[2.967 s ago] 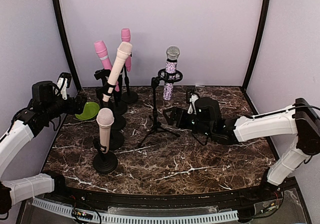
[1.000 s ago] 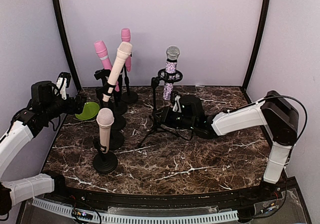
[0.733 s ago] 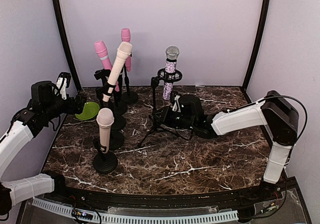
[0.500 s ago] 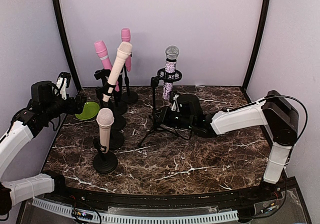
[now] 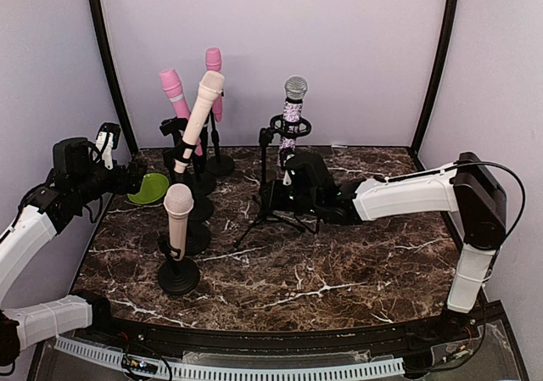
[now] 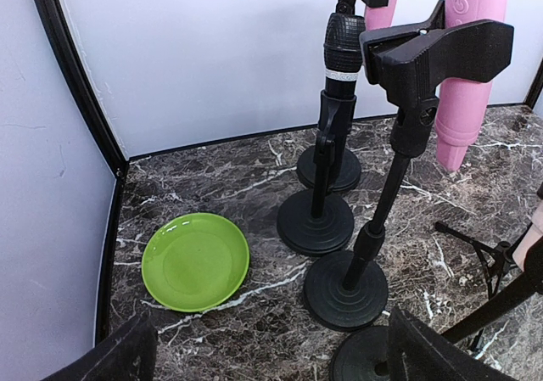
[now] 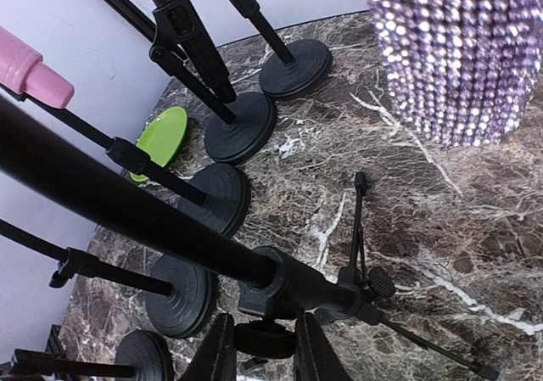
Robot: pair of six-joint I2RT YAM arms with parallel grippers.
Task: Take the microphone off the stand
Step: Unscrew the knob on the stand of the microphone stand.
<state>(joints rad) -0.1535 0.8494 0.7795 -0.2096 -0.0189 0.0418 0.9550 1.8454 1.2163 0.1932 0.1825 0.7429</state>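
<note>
A glittery purple microphone (image 5: 291,116) with a silver head stands upright in the ring holder (image 5: 290,128) of a black tripod stand (image 5: 263,173). In the right wrist view its sparkly body (image 7: 454,58) fills the upper right. My right gripper (image 5: 270,196) is low against the stand's pole (image 7: 127,203), below the microphone. It (image 7: 265,349) is shut on the black clamp knob (image 7: 265,337) under the pole's collar. My left gripper (image 5: 129,177) hovers at the far left, open and empty, and in the left wrist view it (image 6: 271,366) looks down at round stand bases.
Two pink microphones (image 5: 174,92) and two beige ones (image 5: 202,109) sit in clip stands with round bases (image 6: 346,289) on the left half of the marble table. A green plate (image 6: 195,260) lies by the left wall. The tripod's legs (image 7: 361,220) spread over the tabletop.
My right arm has reached left to the tripod stand and its jaws have shut on the clamp knob. The stand and microphone have shifted slightly right. The left arm has not moved.
</note>
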